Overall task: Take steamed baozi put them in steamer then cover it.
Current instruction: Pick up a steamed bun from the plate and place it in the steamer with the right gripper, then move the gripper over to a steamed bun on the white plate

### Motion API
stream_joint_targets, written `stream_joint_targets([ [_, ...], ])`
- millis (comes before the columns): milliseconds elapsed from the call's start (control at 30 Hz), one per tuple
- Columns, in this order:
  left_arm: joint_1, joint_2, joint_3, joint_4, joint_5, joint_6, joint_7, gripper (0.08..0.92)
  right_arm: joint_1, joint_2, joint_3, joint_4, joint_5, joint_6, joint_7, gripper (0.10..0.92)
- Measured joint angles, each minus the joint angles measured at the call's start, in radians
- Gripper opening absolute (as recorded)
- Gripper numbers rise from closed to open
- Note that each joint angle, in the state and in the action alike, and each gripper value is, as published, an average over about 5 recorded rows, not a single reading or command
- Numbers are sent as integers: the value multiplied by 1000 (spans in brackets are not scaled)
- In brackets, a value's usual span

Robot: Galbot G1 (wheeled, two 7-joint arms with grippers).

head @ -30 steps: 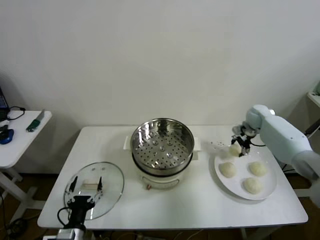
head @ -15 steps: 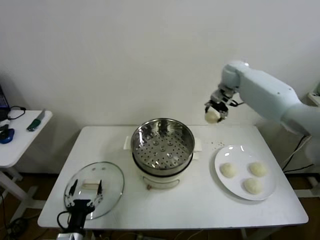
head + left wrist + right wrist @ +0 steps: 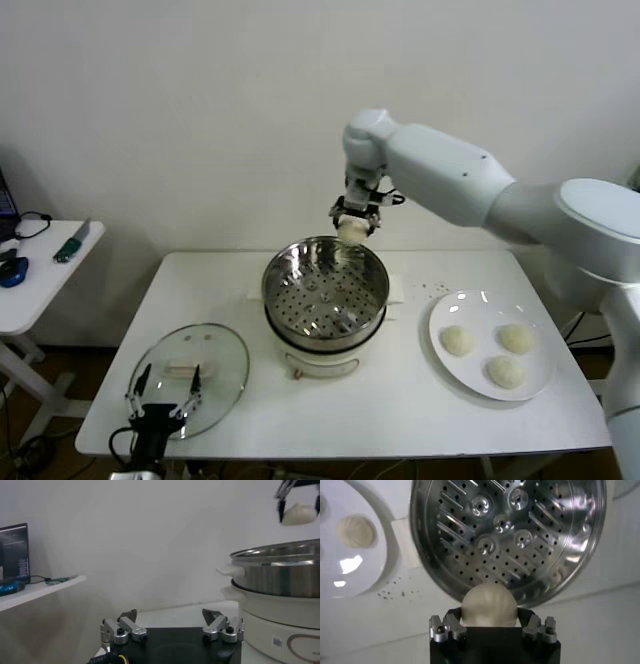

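Gripping one steamed baozi [image 3: 351, 229], the right tool [image 3: 353, 222] hangs above the steamer [image 3: 324, 290] rim's far edge. Releasing here risks the bun striking the rim and rolling onto the table [image 3: 400, 400]. Right arm reaches leftward, wrist down. Left tool [image 3: 160, 405] waits released above the glass lid [image 3: 215, 370].

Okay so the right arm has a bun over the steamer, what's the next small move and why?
Probably carry it a little further in over the pot and lower it. The right gripper holds a baozi above the far rim of the steamer, not over its centre, and the perforated floor is bare. Three buns wait on the plate.
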Motion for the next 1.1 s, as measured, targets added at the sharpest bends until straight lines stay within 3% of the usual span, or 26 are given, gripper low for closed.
stream_joint_targets([
  [500, 19, 8, -11, -4, -20, -8, 0, 823, -134, 78, 55, -17, -234, 61, 41, 746],
  [1100, 26, 8, -11, -8, -21, -5, -3, 823, -168, 79, 91, -11, -279, 58, 28, 823],
])
